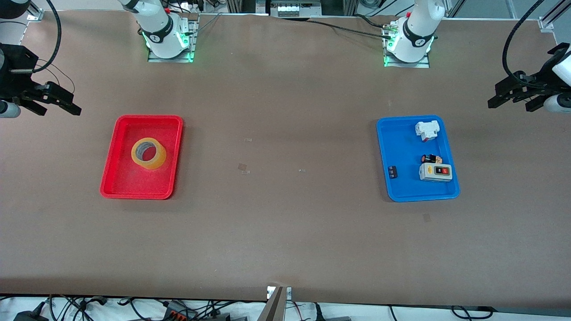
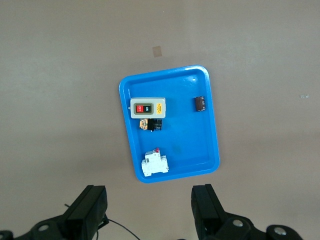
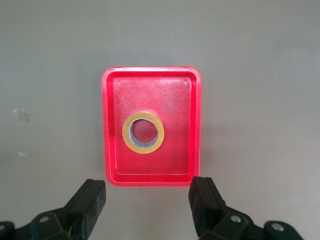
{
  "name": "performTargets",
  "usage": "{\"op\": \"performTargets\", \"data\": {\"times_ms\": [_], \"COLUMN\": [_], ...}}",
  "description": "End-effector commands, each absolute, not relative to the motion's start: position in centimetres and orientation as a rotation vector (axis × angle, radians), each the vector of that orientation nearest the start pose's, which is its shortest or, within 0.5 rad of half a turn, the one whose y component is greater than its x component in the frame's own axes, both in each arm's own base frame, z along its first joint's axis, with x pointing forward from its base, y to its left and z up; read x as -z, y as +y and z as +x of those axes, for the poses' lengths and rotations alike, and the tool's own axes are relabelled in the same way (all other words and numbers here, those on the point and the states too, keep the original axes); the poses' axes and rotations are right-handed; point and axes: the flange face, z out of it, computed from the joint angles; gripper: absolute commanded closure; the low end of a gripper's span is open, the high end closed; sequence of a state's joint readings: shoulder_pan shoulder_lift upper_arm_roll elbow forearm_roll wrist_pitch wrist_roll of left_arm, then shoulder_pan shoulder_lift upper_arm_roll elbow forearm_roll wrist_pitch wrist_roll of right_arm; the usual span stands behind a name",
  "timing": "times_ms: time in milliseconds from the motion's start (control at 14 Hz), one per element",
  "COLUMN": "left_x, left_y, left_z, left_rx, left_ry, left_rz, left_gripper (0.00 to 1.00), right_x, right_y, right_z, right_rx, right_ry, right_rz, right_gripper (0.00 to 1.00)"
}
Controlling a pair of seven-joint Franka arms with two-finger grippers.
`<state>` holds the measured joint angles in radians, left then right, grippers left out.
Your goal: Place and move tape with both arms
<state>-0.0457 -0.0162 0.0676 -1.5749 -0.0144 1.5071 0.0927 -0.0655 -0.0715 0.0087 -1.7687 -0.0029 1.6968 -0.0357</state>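
Observation:
The tape (image 1: 148,153), a yellowish translucent ring, lies flat in the red tray (image 1: 117,151) toward the right arm's end of the table. It also shows in the right wrist view (image 3: 143,132) inside the red tray (image 3: 112,125). My right gripper (image 1: 55,101) hangs open and empty, high over the bare table at the right arm's end; its own view shows it (image 3: 149,200) open. My left gripper (image 1: 513,96) hangs open and empty, high over the table at the left arm's end; its own view shows it (image 2: 150,207) open.
A blue tray (image 1: 401,147) toward the left arm's end holds a white switch block (image 1: 427,130), a grey box with coloured buttons (image 1: 436,172), a small black part (image 1: 392,172) and a small black and red part (image 1: 430,158). It shows in the left wrist view (image 2: 175,95).

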Motion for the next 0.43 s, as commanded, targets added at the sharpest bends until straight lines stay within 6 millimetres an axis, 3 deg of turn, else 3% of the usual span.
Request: {"op": "performTargets", "data": {"times_ms": [0, 357], "left_x": [-62.81, -62.72], "left_y": [1.08, 1.16], "left_z": [54.06, 54.09], "left_rx": [-0.073, -0.078], "left_ry": [0.125, 0.125], "left_rz": [-3.161, -3.161], "left_gripper": [0.00, 0.00], "right_x": [-58.44, -58.43], "right_y": [-2.97, -3.00], "right_z": [53.15, 53.14], "right_rx": [0.002, 0.000], "right_ry": [0.003, 0.002], "right_rz": [-3.142, -3.145], "right_gripper": [0.00, 0.00]}}
